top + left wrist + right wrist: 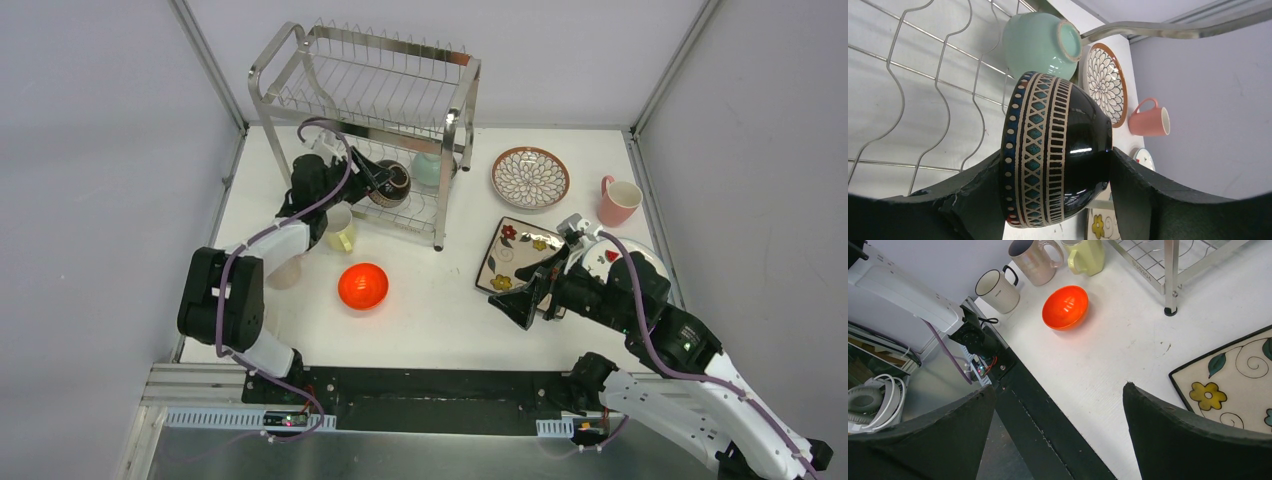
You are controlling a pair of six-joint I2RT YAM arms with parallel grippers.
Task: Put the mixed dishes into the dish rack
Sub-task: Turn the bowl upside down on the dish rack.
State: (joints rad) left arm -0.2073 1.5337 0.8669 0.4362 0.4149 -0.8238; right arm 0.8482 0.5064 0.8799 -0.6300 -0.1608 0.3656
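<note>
My left gripper (377, 181) is shut on a black bowl with a cream and teal patterned band (1058, 150), held on its side over the lower tier of the steel dish rack (300, 55). A mint bowl (1040, 45) lies on that tier just beyond it. My right gripper (528, 295) is open and empty above the near left edge of the square floral plate (515, 250). An orange bowl (363, 286) sits on the table. A brown-rimmed petal plate (530, 178) and a pink mug (618, 201) sit at the back right. A white red-marked plate (625, 255) is partly hidden under my right arm.
A yellow-green mug (1085, 257), a tan mug (1033, 260) and a white mug with a dark rim (996, 290) stand left of the rack's front leg (1170, 275). The table's near edge with a black strip (1048, 415) lies well short of my right gripper.
</note>
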